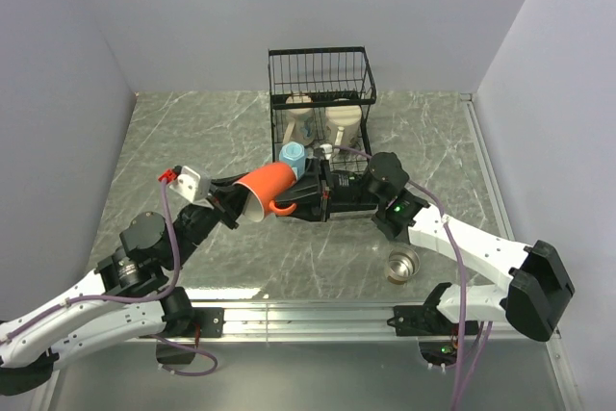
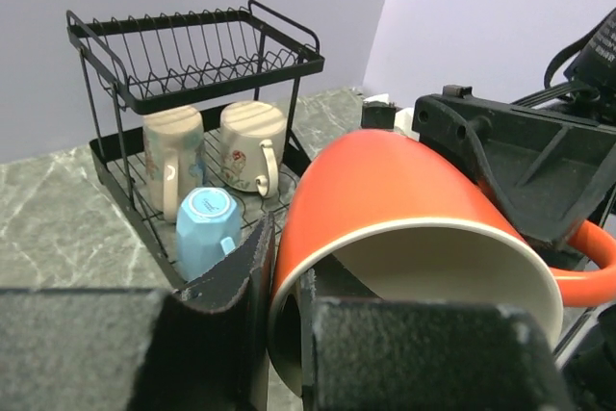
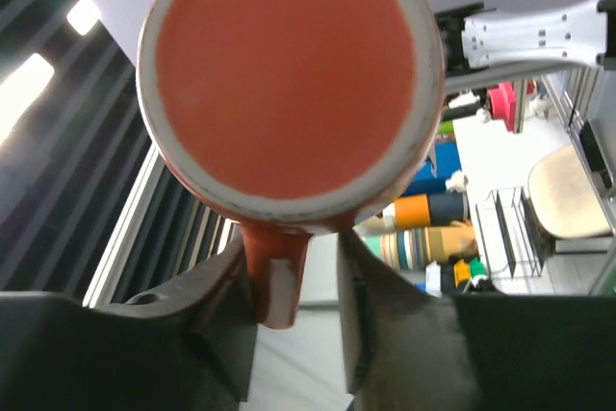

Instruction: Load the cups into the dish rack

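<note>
One orange mug (image 1: 268,185) hangs in the air near the rack (image 1: 318,52): left fingers (image 2: 231,281) pinch its rim, right fingers (image 3: 223,320) straddle its handle, not yet tight. Tighten right before left lets go.

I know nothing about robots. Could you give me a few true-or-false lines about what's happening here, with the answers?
1. The left gripper pinches the orange mug by its rim. True.
2. The steel cup is in the rack. False: it stands on the table.
3. The blue cup sits in the rack. True.
4. The right gripper holds a cream mug. False: its fingers flank the orange mug's handle; the cream mugs sit in the rack.
</note>
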You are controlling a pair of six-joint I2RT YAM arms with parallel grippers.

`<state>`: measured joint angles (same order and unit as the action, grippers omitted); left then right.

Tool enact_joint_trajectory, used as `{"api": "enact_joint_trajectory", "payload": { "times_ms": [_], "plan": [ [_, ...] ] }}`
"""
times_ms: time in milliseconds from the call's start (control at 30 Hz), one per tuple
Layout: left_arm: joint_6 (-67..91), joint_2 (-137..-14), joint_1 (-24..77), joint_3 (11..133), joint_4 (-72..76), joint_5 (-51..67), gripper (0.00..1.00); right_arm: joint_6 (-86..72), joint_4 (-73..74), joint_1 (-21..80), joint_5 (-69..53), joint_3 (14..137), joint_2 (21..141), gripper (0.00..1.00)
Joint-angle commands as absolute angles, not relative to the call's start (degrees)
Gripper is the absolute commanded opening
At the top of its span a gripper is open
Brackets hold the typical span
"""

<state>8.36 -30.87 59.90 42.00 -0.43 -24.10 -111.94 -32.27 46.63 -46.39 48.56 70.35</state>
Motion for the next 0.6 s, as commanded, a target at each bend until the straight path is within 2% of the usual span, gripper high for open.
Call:
{"api": "enact_joint_trajectory", "payload": {
  "times_ms": [0,33,133,333,433,467,533,567],
  "plan": [
    [9.2,-31.2,60.6,45.3,4.6,-20.4,0.0,-111.4,-36.4,46.8,-45.1,51.6,71.6,0.31],
    [8.6,-31.2,60.6,45.3,4.0,-20.3,0.0,-111.7,-36.6,46.8,-45.1,51.4,71.7,0.21],
    [8.5,-31.4,60.6,45.3,2.4,-20.8,0.0,-111.9,-37.4,46.8,-44.8,50.9,71.6,0.0],
    [10.9,-30.8,60.6,44.2,0.7,-27.5,0.01,-110.7,-36.9,46.8,-44.5,50.9,71.3,0.0],
    [14.1,-30.7,60.6,45.0,-2.7,-32.7,0.24,-109.3,-35.1,46.1,-43.9,50.5,70.2,0.0],
    [15.0,-30.6,60.6,45.2,-4.5,-33.9,0.36,-108.6,-34.0,45.6,-43.9,50.4,69.8,0.0],
    [16.4,-29.7,60.6,45.1,-5.6,-35.1,0.45,-105.1,-29.1,44.1,-43.6,50.2,67.9,0.0],
    [17.0,-29.3,60.6,45.0,-6.3,-35.4,0.55,-103.7,-27.1,43.6,-43.5,50.2,67.2,0.0]
  ]
}}
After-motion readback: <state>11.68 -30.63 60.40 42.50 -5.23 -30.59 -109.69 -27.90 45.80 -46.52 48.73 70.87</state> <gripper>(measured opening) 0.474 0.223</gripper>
